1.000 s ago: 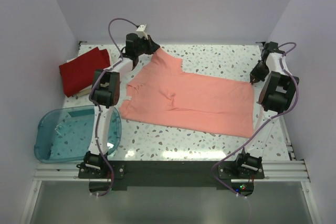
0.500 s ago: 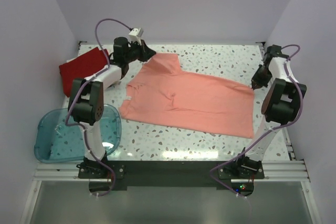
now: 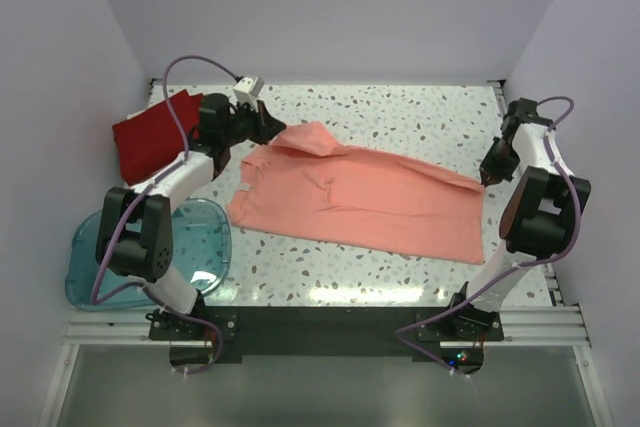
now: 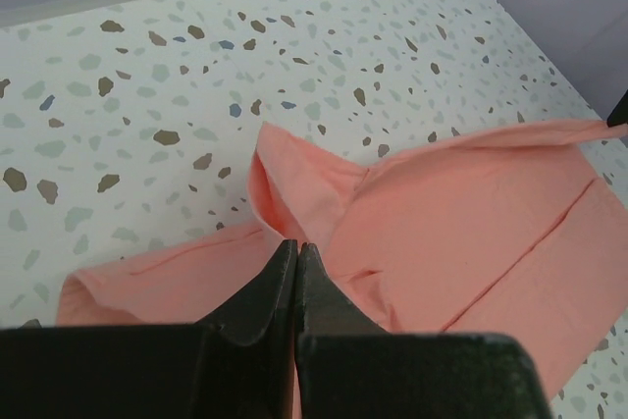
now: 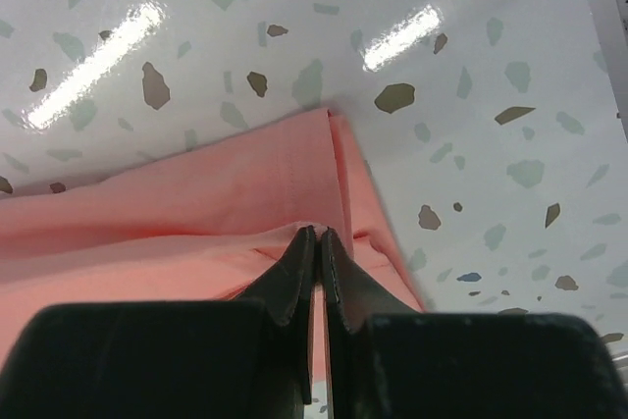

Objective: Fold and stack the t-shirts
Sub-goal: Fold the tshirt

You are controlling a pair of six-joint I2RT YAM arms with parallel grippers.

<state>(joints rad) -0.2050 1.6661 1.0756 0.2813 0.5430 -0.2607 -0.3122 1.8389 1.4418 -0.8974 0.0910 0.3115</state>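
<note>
The salmon-pink t-shirt (image 3: 370, 202) lies spread across the middle of the table. My left gripper (image 3: 272, 130) is shut on its far left corner and holds that cloth (image 4: 304, 193) lifted and folded over. My right gripper (image 3: 486, 177) is shut on its far right corner (image 5: 324, 169), raised a little off the table. The deep red t-shirt (image 3: 155, 132) lies folded at the far left, with a strip of cream-white cloth (image 3: 150, 178) under its near edge.
A translucent blue plastic tub (image 3: 135, 252) stands at the near left, partly under my left arm. The speckled table (image 3: 400, 107) is walled at the back and on both sides. A black rail (image 3: 320, 322) runs along the near edge.
Both grippers have pulled the shirt's far edge toward the near side. The left arm has swung leftward and nearer; the far left corner is now held folded over the shirt's body.
</note>
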